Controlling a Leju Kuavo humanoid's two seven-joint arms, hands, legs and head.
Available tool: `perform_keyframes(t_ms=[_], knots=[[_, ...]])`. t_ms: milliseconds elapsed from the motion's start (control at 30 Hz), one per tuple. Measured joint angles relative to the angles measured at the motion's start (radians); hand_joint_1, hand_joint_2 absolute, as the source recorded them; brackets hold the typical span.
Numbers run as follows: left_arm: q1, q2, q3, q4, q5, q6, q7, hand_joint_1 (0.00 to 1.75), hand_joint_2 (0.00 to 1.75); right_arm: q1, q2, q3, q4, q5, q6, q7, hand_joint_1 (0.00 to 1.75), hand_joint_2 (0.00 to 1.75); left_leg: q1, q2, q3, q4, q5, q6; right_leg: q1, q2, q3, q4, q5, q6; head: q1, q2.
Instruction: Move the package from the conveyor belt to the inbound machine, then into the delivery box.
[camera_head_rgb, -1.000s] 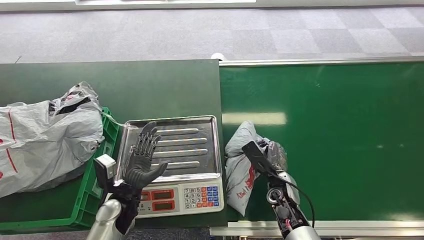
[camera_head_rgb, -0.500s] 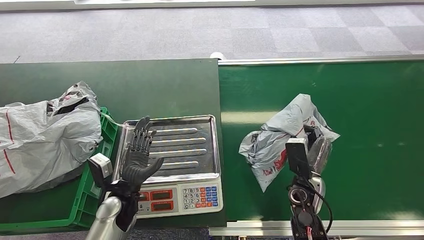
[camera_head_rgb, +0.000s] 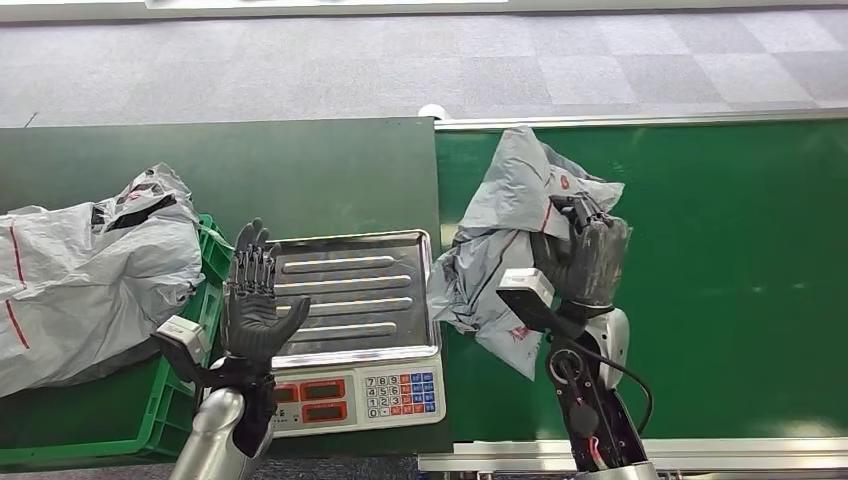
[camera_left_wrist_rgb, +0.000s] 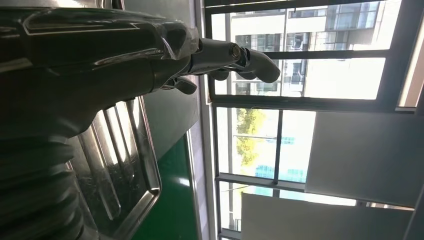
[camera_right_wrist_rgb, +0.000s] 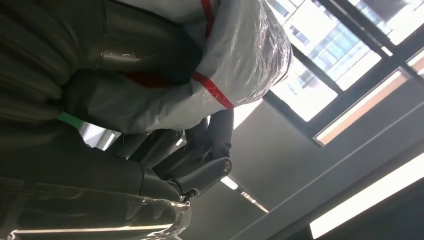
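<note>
My right hand (camera_head_rgb: 583, 258) grips a grey plastic package (camera_head_rgb: 505, 245) with red markings and holds it lifted above the green conveyor belt (camera_head_rgb: 720, 260), close to the right edge of the scale. Up close, the package (camera_right_wrist_rgb: 220, 60) is wrapped by the dark fingers (camera_right_wrist_rgb: 200, 150). The scale (camera_head_rgb: 350, 330) has a bare steel tray (camera_head_rgb: 350, 290) and a keypad. My left hand (camera_head_rgb: 252, 300) stands upright with fingers spread and holds nothing, at the tray's left edge. The tray (camera_left_wrist_rgb: 125, 170) lies beside that hand (camera_left_wrist_rgb: 220, 55).
A green crate (camera_head_rgb: 190, 350) at the left holds a large grey bag (camera_head_rgb: 90, 270). A dark green table (camera_head_rgb: 250, 170) carries the scale. Grey carpet lies beyond. The belt's steel rail (camera_head_rgb: 640, 122) runs along its far edge.
My right hand has lifted the package off the belt and carried it up and left toward the scale. My left hand has shifted slightly left and turned more upright.
</note>
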Motion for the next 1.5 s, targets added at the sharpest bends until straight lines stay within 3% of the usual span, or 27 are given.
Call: perform_keyframes(t_ms=[233, 467, 667, 900, 1267, 1500], knots=[[-0.003, 0.006, 0.001, -0.014, 0.015, 0.044, -0.008, 0.0, 1.75, -0.102, -0.001, 0.166, 0.109, 0.008, -0.011, 0.008, 1.75, 1.75, 0.0, -0.001, 0.0, 0.0, 0.0, 0.0, 0.0, -0.001, 0.0, 0.0, 0.0, 0.0, 0.0, 0.0], [-0.003, 0.01, 0.001, -0.022, 0.015, 0.056, -0.013, 0.0, 1.75, -0.127, -0.005, 0.22, 0.155, 0.002, -0.017, 0.009, 1.75, 1.75, 0.0, -0.001, 0.0, 0.0, 0.0, 0.0, 0.0, 0.0, 0.0, 0.0, 0.0, 0.0, 0.0, 0.0], [0.011, 0.012, 0.005, -0.037, 0.022, 0.162, -0.055, 0.0, 1.75, -0.142, -0.008, 0.278, 0.201, 0.012, -0.016, 0.009, 1.75, 1.75, 0.0, -0.001, 0.0, 0.0, 0.0, 0.0, 0.0, 0.0, 0.0, 0.0, 0.0, 0.0, 0.0, 0.0], [0.021, 0.012, 0.024, -0.072, 0.046, 0.213, -0.057, 0.0, 1.75, -0.194, -0.001, 0.361, 0.296, -0.01, 0.02, 0.012, 1.75, 1.75, 0.0, -0.001, -0.001, 0.0, 0.0, 0.0, 0.0, -0.001, 0.0, 0.0, 0.0, 0.0, 0.0, 0.0], [0.035, 0.008, 0.048, -0.109, 0.048, 0.221, -0.057, 0.0, 1.75, -0.248, 0.014, 0.483, 0.426, -0.147, 0.339, 0.008, 1.75, 1.75, 0.0, -0.001, 0.0, 0.0, 0.0, 0.0, 0.0, 0.0, -0.001, 0.0, 0.0, 0.0, 0.0, 0.0], [0.056, 0.008, 0.05, -0.115, 0.057, 0.221, -0.057, 0.0, 1.75, -0.255, 0.022, 0.483, 0.477, -0.342, 0.577, 0.084, 1.75, 1.75, 0.0, -0.001, 0.0, 0.0, 0.0, 0.0, 0.0, 0.0, -0.001, 0.0, 0.0, 0.0, 0.0, 0.0]])
